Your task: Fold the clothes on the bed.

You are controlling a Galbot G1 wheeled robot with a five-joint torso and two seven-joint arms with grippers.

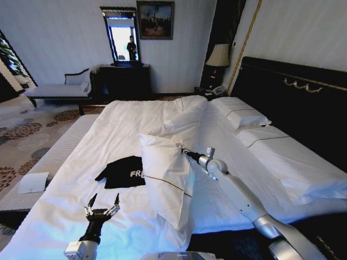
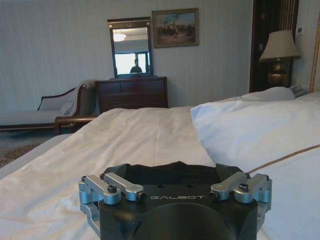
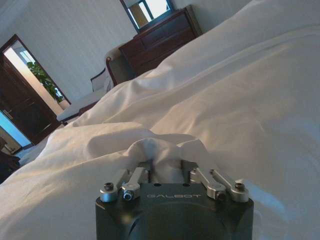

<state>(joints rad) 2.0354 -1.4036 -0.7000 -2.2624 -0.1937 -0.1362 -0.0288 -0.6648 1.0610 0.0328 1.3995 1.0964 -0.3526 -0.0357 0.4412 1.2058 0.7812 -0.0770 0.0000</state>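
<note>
Black T-shirt (image 1: 124, 172) — spread flat on the bed (image 1: 65, 211), just ahead of the open, empty left gripper (image 1: 102, 208), the nearer; right gripper (image 1: 181, 150) pinches a pillow (image 1: 165, 179) corner beside it.

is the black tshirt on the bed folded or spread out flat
Spread out flat, not folded: the black T-shirt lies on the bed, part hidden by the pillow that the right gripper pinches.

Dark wood dresser (image 1: 125, 81) vs far wall, mirror (image 1: 121, 37) on top, framed painting (image 1: 155, 19) just beside mirror. Pale chaise bench (image 1: 57, 91) beside dresser. Lamp (image 1: 218, 56) in far corner. Patterned carpet (image 1: 21, 135), white paper (image 1: 33, 182) on grey bench along the bed.
</note>
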